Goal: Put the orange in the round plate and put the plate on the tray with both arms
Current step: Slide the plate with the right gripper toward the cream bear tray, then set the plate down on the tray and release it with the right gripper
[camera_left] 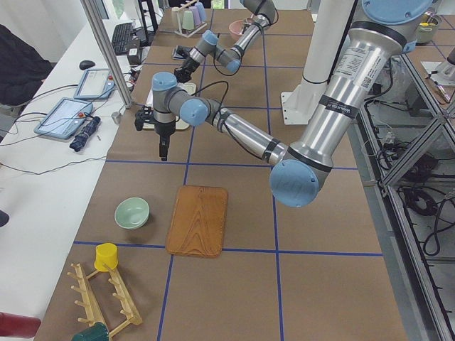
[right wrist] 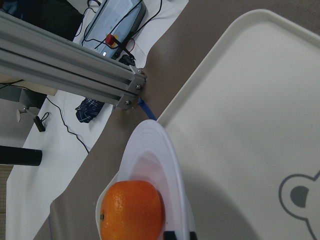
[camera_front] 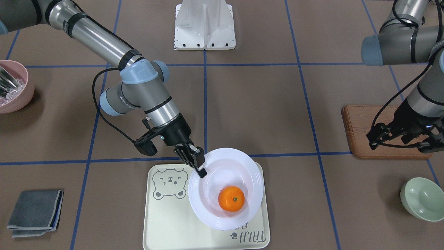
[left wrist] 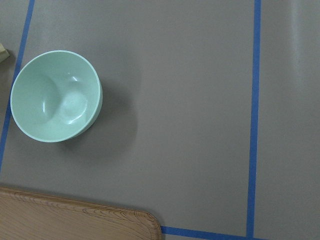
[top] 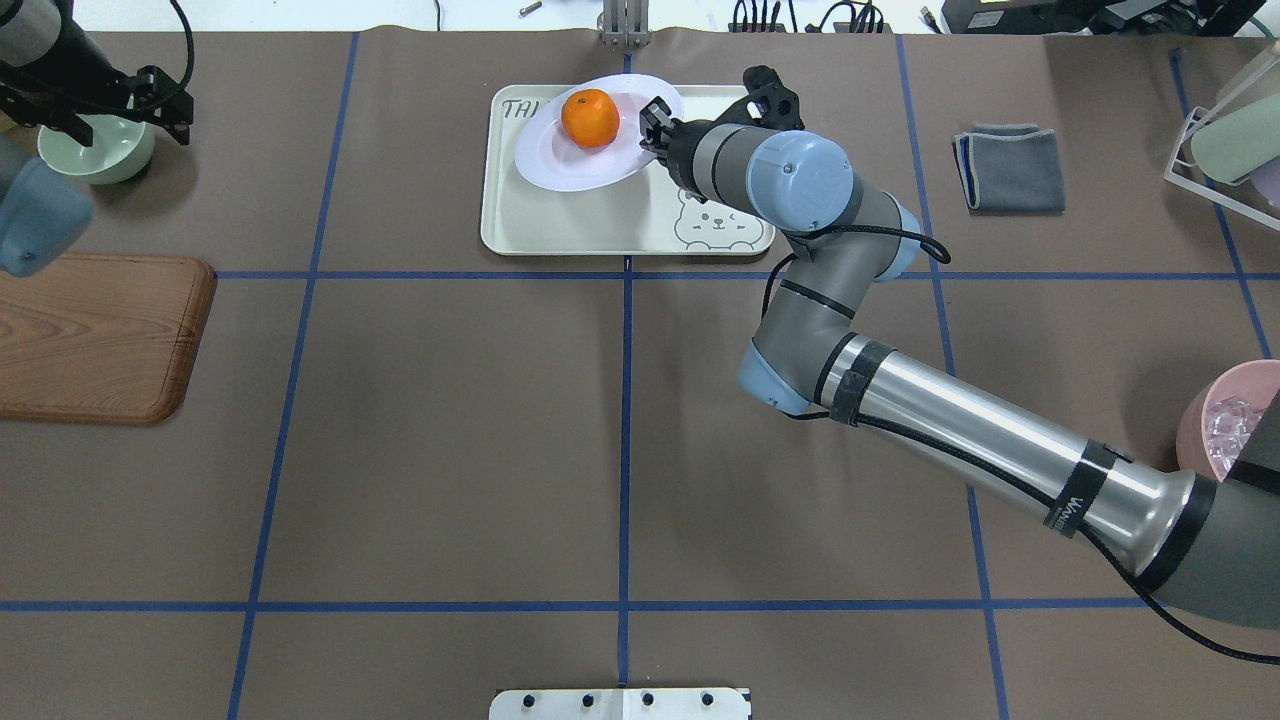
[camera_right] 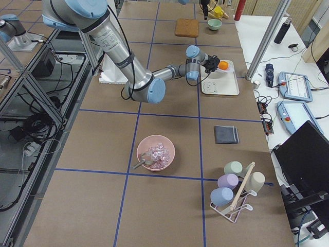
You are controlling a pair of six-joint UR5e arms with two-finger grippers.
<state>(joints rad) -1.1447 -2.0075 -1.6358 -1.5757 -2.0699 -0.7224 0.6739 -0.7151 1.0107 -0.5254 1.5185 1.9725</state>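
The orange (camera_front: 231, 198) lies in the white round plate (camera_front: 250, 175). The plate hangs tilted over the cream tray (camera_front: 170, 222) with its bear drawing. My right gripper (camera_front: 198, 166) is shut on the plate's rim, on the side to my right. The right wrist view shows the plate (right wrist: 167, 165) above the tray (right wrist: 240, 125), casting a shadow on it, with the orange (right wrist: 131, 210) against the low side. I cannot tell whether the plate's far edge touches the tray. My left gripper (camera_front: 416, 140) hovers apart, over the wooden board, open with nothing in it.
A pale green bowl (camera_front: 423, 199) and a brown wooden board (camera_front: 357, 128) lie under the left arm. A pink bowl (camera_front: 12, 86) with clear pieces and a folded grey cloth (camera_front: 34, 212) sit on the right arm's side. The white robot base (camera_front: 204, 26) stands at the back.
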